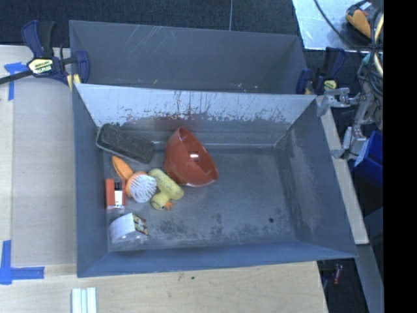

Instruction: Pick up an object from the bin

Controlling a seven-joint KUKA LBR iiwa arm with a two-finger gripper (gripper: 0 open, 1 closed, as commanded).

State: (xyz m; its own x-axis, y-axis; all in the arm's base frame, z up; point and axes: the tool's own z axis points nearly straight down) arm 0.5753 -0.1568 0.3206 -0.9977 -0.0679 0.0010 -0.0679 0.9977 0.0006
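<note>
The grey metal bin (287, 181) has a scuffed, scratched floor and rust-coloured streaks on its far wall. Its things cluster at the left. A smooth, glossy red-brown bowl (189, 158) lies tipped on its side. A dark, rough rectangular sponge (125, 143) lies far-left. Nearer sit an orange tapered piece (121, 168), a round white bristly brush (141, 186), a lumpy yellow toy (166, 186), a small red box (115, 193) with an unreadable label, and a small white container with a printed patch. The gripper (355, 142) stands outside the right rim, holding nothing; whether it is wide or narrow cannot be told.

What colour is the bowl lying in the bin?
Red-brown bowl, seen best in the camera view.
</note>
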